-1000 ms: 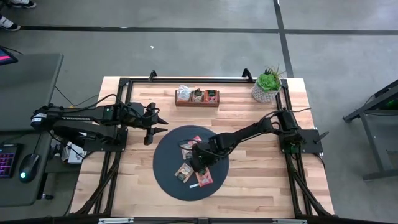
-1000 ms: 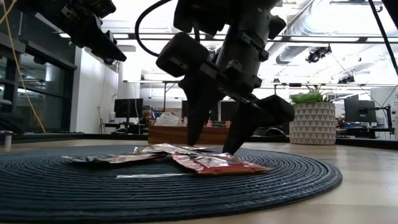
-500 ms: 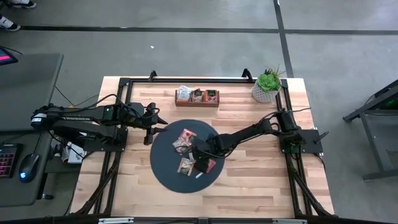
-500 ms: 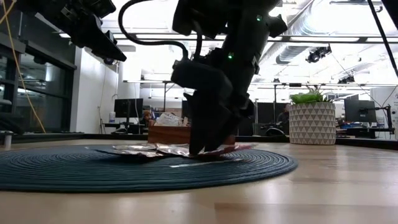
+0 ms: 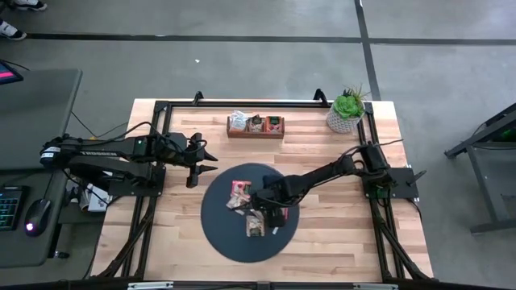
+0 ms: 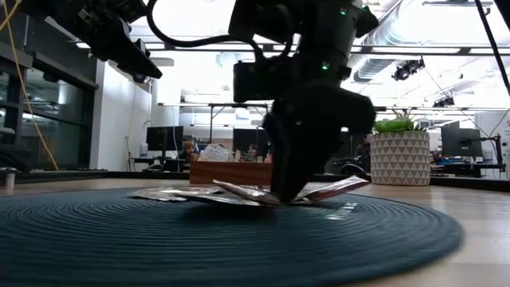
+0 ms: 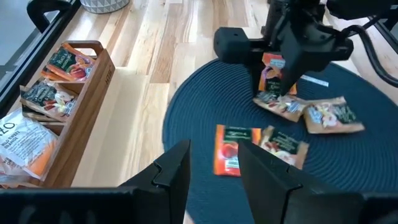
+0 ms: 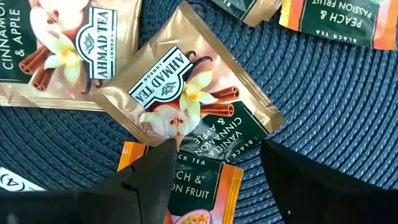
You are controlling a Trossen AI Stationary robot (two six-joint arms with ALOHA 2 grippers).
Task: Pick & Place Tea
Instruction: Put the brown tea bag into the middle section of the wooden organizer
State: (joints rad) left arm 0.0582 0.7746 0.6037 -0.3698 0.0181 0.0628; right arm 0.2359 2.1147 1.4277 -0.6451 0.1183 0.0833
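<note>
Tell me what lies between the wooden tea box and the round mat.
In the high view, only bare wooden tabletop separates the wooden tea box from the round mat. The left wrist view shows the same bare planks.

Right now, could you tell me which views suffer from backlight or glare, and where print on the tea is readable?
Low view: bright ceiling lights and windows behind leave the right tool a near silhouette, with sheen on the sachets. Right wrist view: the sachet is evenly lit and its label reads clearly. High view: even light, but the tea print is too small to read.
</note>
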